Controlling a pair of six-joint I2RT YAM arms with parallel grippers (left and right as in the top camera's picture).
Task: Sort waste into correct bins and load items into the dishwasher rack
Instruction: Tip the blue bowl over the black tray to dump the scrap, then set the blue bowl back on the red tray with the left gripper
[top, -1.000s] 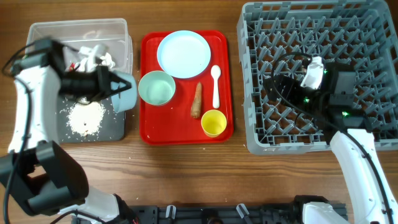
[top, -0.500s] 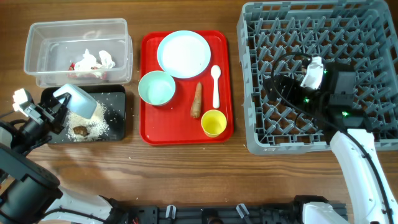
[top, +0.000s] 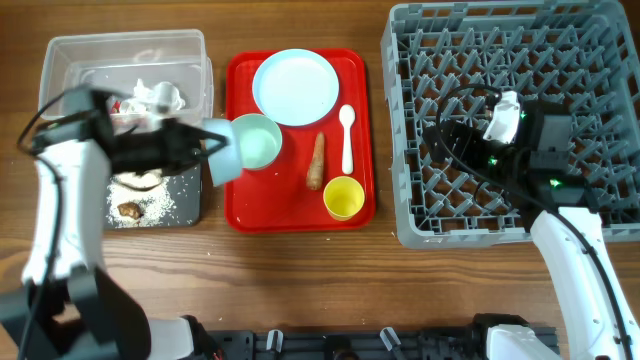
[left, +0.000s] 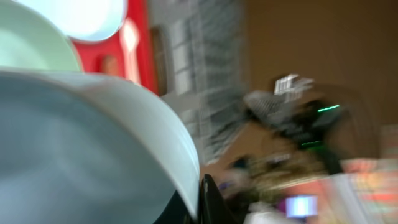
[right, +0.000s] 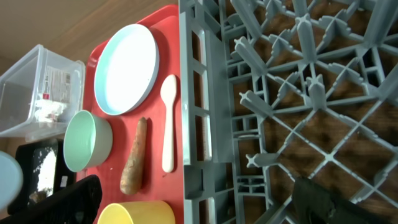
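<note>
My left gripper (top: 205, 148) is shut on the rim of a pale blue bowl (top: 224, 150). It holds the bowl tilted over the left edge of the red tray, touching or just beside the mint bowl (top: 253, 140). The left wrist view is blurred and filled at its lower left by the held bowl (left: 93, 143). The plate (top: 294, 87), spoon (top: 347, 135), carrot (top: 317, 160) and yellow cup (top: 343, 197) lie on the tray. My right gripper (top: 465, 145) hovers open and empty over the rack (top: 600, 215), near its left wall (right: 205, 112).
The clear tub (top: 70, 55) holds tissue and the red-and-white wrapper (top: 150, 97). The black bin (top: 190, 205) holds rice grains and a brown lump (top: 128, 209). The red tray (top: 240, 215) lies between the bins and the rack.
My left arm swung the pale blue bowl from the black bin's left end rightward to the tray's left edge. The right arm has not moved.
</note>
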